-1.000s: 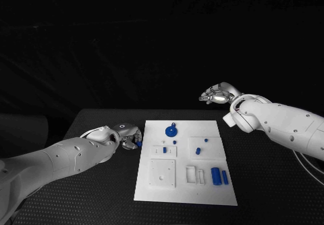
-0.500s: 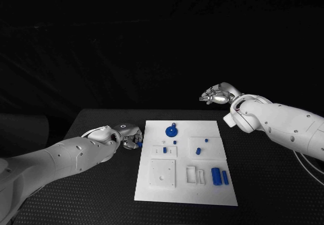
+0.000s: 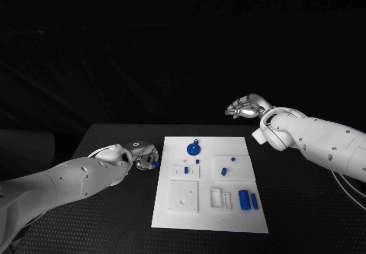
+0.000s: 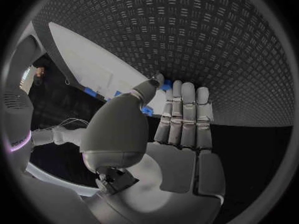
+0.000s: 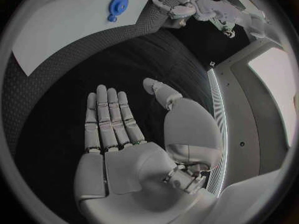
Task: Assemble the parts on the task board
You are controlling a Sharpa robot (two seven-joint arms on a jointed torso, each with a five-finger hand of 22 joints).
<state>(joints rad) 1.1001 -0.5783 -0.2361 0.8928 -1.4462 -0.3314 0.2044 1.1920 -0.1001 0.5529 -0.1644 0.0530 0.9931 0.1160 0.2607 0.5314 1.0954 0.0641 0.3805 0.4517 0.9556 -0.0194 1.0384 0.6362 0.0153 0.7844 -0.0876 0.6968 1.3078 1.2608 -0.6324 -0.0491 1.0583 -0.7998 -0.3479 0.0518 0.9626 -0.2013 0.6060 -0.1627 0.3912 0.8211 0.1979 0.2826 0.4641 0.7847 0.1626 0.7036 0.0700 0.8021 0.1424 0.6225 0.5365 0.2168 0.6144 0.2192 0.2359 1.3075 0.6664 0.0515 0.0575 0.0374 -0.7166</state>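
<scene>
the left hand [image 3: 145, 157] hangs low just beside the left edge of the task board [image 3: 183, 211], pinching a small blue part [image 3: 155, 164] between thumb and fingers [image 4: 182, 115], the fingers curled and side by side; the right hand [image 3: 245, 107] is raised beyond the board's far right corner, well apart from it, palm flat, fingers [image 5: 109, 114] straight, holding nothing; other blue parts [image 3: 193, 147] lie on the board.

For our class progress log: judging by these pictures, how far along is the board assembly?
Early, it seems. Done: hard to tell; small blue parts sit on the task board, but their seating is unclear. In hand: the left hand pinches a small blue piece beside the board. Left: the blue disc and two blue bars. The right hand hangs open, empty.
</scene>
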